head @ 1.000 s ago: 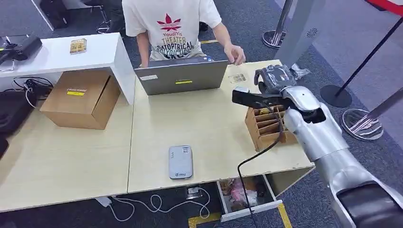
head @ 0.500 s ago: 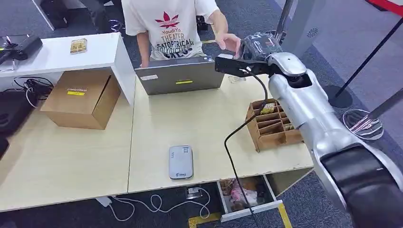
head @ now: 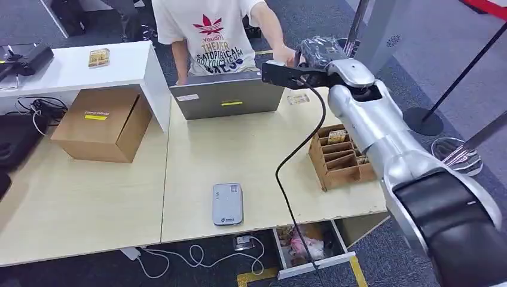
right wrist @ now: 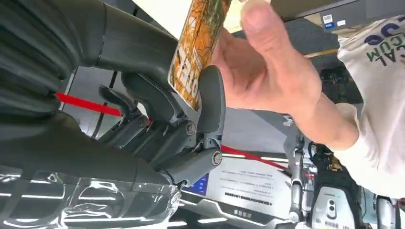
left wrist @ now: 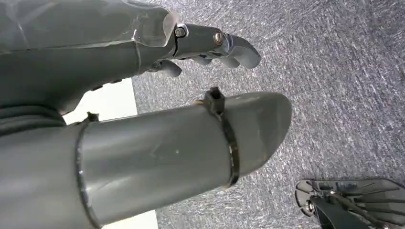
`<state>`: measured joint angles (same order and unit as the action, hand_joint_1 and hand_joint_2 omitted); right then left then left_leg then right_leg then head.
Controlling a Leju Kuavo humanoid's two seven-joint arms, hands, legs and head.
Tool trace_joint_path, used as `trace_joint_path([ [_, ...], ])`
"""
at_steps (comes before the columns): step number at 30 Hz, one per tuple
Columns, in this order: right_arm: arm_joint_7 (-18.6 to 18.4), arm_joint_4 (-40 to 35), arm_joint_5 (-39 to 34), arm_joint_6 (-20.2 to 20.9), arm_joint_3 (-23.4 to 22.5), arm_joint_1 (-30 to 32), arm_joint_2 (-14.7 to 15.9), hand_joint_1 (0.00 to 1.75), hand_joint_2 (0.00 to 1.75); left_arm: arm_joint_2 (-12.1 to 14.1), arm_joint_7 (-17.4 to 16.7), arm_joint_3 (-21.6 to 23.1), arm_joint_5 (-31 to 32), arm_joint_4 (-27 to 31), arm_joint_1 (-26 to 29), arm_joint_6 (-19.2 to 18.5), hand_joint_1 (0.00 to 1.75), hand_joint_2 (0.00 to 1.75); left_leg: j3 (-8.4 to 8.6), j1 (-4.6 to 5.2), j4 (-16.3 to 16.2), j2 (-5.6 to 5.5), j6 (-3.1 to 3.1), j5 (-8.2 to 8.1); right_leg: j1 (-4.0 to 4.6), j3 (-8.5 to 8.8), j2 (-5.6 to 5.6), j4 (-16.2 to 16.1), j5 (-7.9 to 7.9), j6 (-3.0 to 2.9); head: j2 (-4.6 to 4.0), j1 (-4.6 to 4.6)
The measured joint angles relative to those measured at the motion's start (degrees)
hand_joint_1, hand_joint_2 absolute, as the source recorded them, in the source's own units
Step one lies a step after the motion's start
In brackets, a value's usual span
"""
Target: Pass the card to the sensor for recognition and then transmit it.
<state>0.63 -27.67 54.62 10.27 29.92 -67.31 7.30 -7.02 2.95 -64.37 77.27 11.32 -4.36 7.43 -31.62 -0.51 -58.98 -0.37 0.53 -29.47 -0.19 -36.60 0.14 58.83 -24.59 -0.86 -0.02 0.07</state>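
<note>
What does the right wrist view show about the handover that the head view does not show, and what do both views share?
Right wrist view alone: the orange card pinched by the right hand's fingers, with the person's hand on it. Head view alone: the grey sensor and card box on the table. Both share the right hand meeting the person's hand.

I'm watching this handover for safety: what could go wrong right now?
1. The right hand pinches the card while the person's hand takes its other end; releasing late could bend it, releasing early could drop it.
2. The dark fingers sit against the person's palm and could nip it if they close.
</note>
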Motion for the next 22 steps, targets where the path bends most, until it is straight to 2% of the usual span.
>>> trace_joint_path([
  [9, -0.2, 1.5, 0.0, 0.1, 0.0, -0.5, -3.2, 1.75, 1.75, 0.0, -0.5, 0.0, -1.2, 0.0, 0.0, 0.5, 0.00, 0.00, 0.03, -0.02, 0.0, 0.02, 0.01, 0.01, 0.02, 0.00, 0.05, 0.0, 0.00, -0.01, 0.00, 0.00],
  [10, -0.2, 1.6, 0.0, 0.1, 0.0, -0.6, -3.6, 1.38, 1.75, 0.0, -0.6, 0.0, -1.4, 0.0, 0.0, 0.6, 0.00, 0.00, 0.03, -0.03, 0.0, 0.02, 0.04, 0.02, 0.02, 0.00, 0.05, 0.0, 0.00, -0.01, 0.00, 0.00],
  [11, -0.2, 1.7, 0.1, 0.1, 0.0, -0.7, -3.9, 0.30, 1.75, 0.0, -0.7, 0.0, -1.6, 0.0, 0.0, 0.8, 0.00, 0.00, 0.02, -0.03, 0.0, 0.02, 0.04, 0.02, 0.02, 0.00, 0.06, 0.0, 0.00, -0.01, 0.00, 0.02],
  [12, -0.2, 1.9, 0.2, 0.1, 0.0, -0.8, -4.3, 0.03, 1.75, 0.0, -0.9, 0.0, -1.9, 0.0, 0.0, 1.0, 0.00, 0.00, 0.02, -0.03, 0.0, 0.03, 0.04, 0.02, 0.02, 0.00, 0.06, 0.0, 0.00, -0.01, 0.00, 0.00],
  [18, -0.5, 2.5, 0.4, 0.3, 0.0, -1.0, -7.1, 0.00, 1.75, 0.0, -1.3, -0.3, -3.1, 0.0, 0.1, 1.6, 0.00, 0.00, 0.04, -0.03, 0.0, 0.02, 0.04, 0.03, 0.02, 0.00, 0.06, 0.0, 0.01, -0.01, 0.00, 0.00],
  [22, -0.7, 2.8, 0.9, 0.2, 0.0, -1.1, -7.9, 0.00, 1.75, 0.0, -1.3, -0.5, -3.0, 0.0, 0.2, 1.6, 0.00, 0.00, 0.04, -0.03, 0.0, 0.01, 0.04, 0.03, 0.02, 0.00, 0.06, 0.0, 0.01, -0.01, 0.00, 0.02],
])
